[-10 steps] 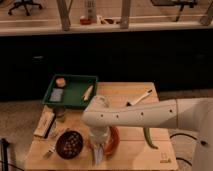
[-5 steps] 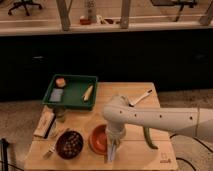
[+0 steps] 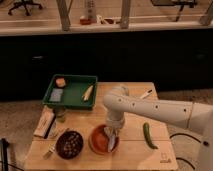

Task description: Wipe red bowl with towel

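Two bowls sit side by side along the near edge of the tabletop point(image 3: 82, 122): one red bowl point(image 3: 99, 141) near the middle of that edge and one dark brown bowl point(image 3: 69, 144) just to its left, apart from it. There is one towel point(image 3: 111, 141), one green tray point(image 3: 75, 90), one long green vegetable point(image 3: 148, 135), one marker point(image 3: 146, 94) and one flat packet point(image 3: 44, 122).

One white arm point(image 3: 150, 109) reaches in from the right edge and bends down over the red bowl. Its gripper point(image 3: 111, 133) hangs above the bowl's right half and is clamped on the towel, whose pale strip drops into the bowl against the inner right side.

Half a second ago the gripper and towel hung at the bowl's right rim toward the near edge; now the cloth lies inside the rim. Neither bowl has shifted.

Speckled dark contents fill the brown bowl. The tray, at the far left corner, holds three things: a small orange piece point(image 3: 60, 82), a grey-blue block point(image 3: 56, 94) and a pale yellow long item point(image 3: 87, 92). The vegetable lies toward the right edge, the marker near the far right corner, the packet at the left edge.
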`<control>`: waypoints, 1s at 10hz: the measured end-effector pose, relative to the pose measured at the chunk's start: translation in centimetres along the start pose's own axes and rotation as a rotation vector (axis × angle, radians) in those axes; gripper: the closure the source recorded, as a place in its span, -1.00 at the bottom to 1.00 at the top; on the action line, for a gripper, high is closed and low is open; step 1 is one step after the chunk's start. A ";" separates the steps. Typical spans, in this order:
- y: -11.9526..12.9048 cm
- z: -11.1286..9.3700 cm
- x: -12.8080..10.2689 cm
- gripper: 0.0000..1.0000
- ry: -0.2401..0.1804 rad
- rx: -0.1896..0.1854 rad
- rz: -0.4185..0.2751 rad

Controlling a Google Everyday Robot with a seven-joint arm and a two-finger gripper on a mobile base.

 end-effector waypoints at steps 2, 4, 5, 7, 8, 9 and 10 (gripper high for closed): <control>-2.8 -0.8 -0.6 1.00 0.019 -0.003 -0.042; -4.5 -1.5 -1.6 1.00 0.038 -0.009 -0.090; -5.4 -1.6 -2.3 1.00 0.044 -0.013 -0.122; -6.0 -0.9 -4.2 1.00 0.040 -0.034 -0.168; -6.1 -0.3 -5.0 1.00 0.034 -0.042 -0.187; -5.6 0.4 -5.5 1.00 0.025 -0.052 -0.195; -5.2 0.9 -6.0 1.00 0.017 -0.056 -0.200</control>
